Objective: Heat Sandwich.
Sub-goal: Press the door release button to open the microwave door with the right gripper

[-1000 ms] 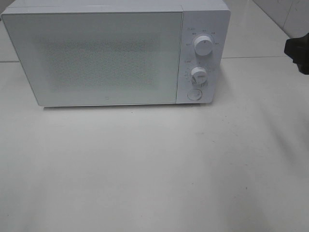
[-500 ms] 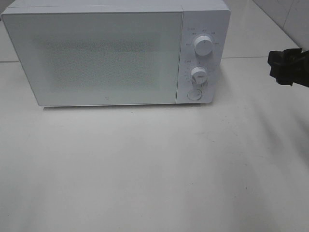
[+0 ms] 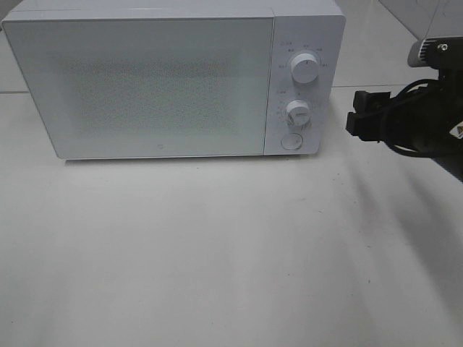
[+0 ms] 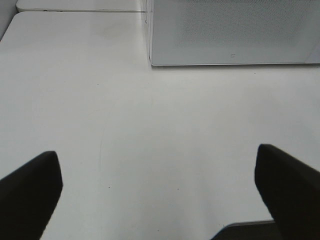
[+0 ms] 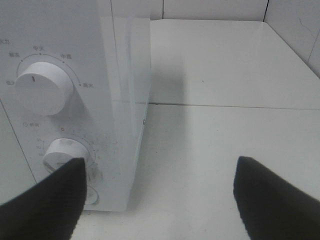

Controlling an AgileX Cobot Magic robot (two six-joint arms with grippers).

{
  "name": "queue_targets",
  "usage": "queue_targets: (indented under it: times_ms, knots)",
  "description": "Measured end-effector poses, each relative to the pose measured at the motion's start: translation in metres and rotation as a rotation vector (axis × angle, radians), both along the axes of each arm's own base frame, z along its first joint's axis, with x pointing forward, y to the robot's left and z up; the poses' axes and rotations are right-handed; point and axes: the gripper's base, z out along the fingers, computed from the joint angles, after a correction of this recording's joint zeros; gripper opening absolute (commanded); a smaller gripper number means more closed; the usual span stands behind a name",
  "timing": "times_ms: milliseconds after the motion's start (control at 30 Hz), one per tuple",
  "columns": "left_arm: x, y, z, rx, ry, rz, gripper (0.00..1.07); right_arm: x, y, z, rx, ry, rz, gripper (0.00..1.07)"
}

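Note:
The sandwich is out of view in every frame. A white microwave (image 3: 145, 79) stands at the back of the table with its door shut. My right gripper (image 3: 353, 114) comes in from the right, open and empty, level with the control panel and a short way to its right. The right wrist view shows the gripper (image 5: 160, 200) facing the microwave's right front corner, with the upper knob (image 5: 40, 87), lower knob (image 5: 65, 152) and round button (image 5: 92, 195) close by. My left gripper (image 4: 160, 192) is open and empty over bare table, in front of the microwave (image 4: 230, 35).
The panel carries an upper knob (image 3: 304, 70), a lower knob (image 3: 297, 111) and a round button (image 3: 291, 141). White table (image 3: 217, 253) stretches in front of the microwave. A tiled wall (image 3: 434, 22) rises at the far right.
My right arm has moved left from the right edge of the high view toward the microwave's control panel. The microwave has not moved.

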Motion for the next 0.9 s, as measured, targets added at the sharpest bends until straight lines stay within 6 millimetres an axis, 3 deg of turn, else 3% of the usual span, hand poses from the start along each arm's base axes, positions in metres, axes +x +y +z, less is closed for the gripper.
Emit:
queue_targets:
  times_ms: [367,567,900]
  knots:
    - [0.0,0.0,0.0,0.0,0.0,0.0,0.98,-0.006,0.041,-0.027,-0.006,0.024,0.0,0.76]
    - [0.0,0.0,0.0,0.0,0.0,0.0,0.98,-0.005,0.064,-0.031,-0.035,0.027,0.029,0.76]
    - [0.0,0.0,0.0,0.0,0.0,0.0,0.98,-0.007,0.083,-0.036,-0.07,0.046,0.037,0.76]
